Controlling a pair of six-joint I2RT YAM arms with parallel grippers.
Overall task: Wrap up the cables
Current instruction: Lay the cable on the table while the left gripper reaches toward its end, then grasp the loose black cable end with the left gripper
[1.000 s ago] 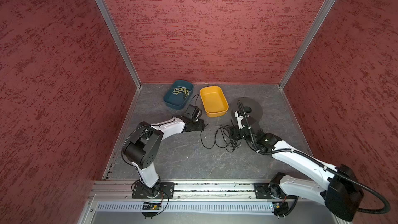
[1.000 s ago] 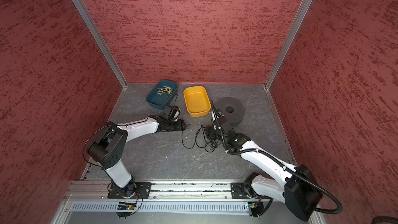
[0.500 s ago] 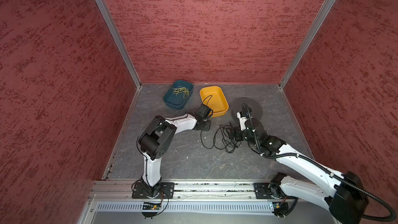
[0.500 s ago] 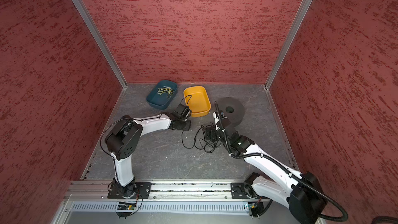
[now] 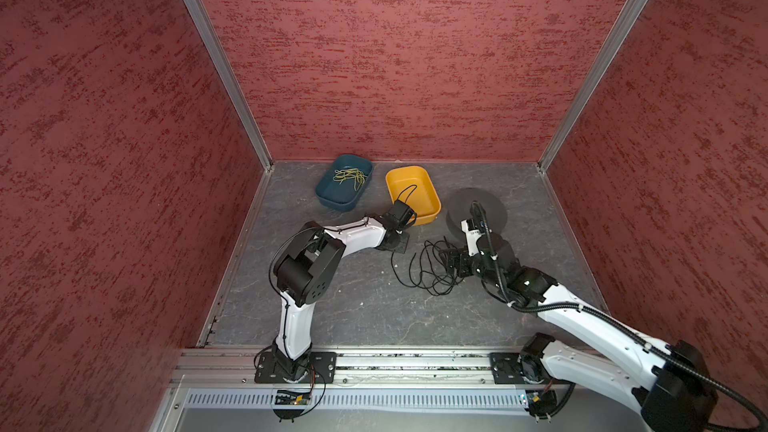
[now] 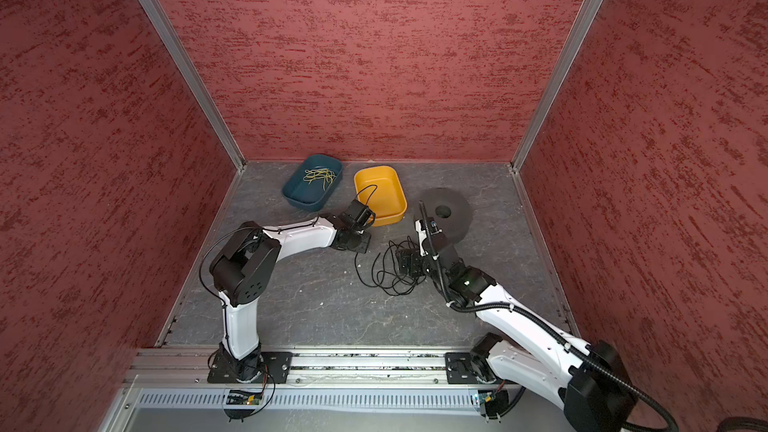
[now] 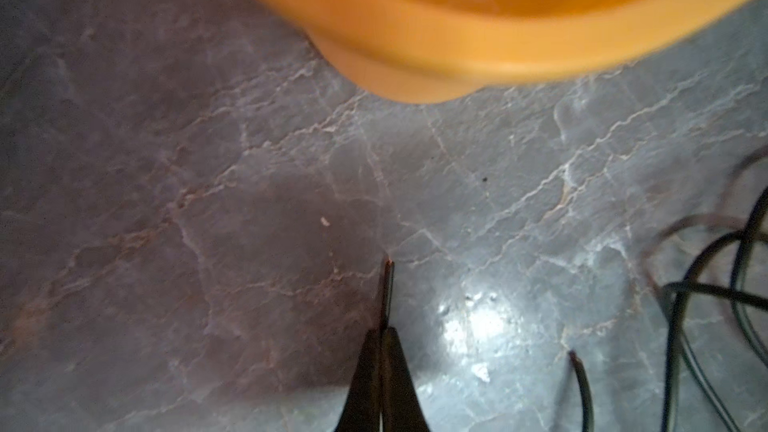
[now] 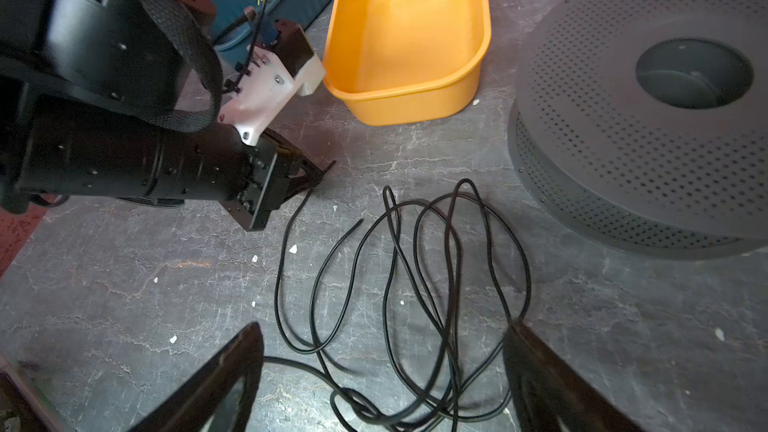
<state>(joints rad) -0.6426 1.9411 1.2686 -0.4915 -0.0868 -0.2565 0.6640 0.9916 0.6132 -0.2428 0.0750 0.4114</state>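
The cables are one thin black cord [image 5: 428,274] [image 6: 386,274] lying in loose loops on the grey floor between the two arms. My left gripper [image 5: 398,246] [image 6: 358,246] sits low at the loops' left edge, in front of the yellow tub. It is shut on one cord end [image 7: 388,292], which pokes out past its tips [image 7: 384,331]. In the right wrist view the cord [image 8: 451,351] runs from the left gripper [image 8: 316,178] into the tangle. A second, free end [image 8: 359,221] lies nearby. My right gripper [image 8: 384,332] [image 5: 451,261] hovers open over the loops, holding nothing.
A dark grey perforated spool [image 5: 478,211] [image 8: 623,118] lies flat just behind the right gripper. An empty yellow tub [image 5: 411,193] [image 8: 407,35] stands beside it. A blue tub [image 5: 332,201] holding yellow-green strands stands further left. Red walls enclose the floor on three sides.
My left arm has swung right toward the yellow tub and its jaws have closed on the cord end. The right gripper has stayed open over the loops, shifting only slightly.
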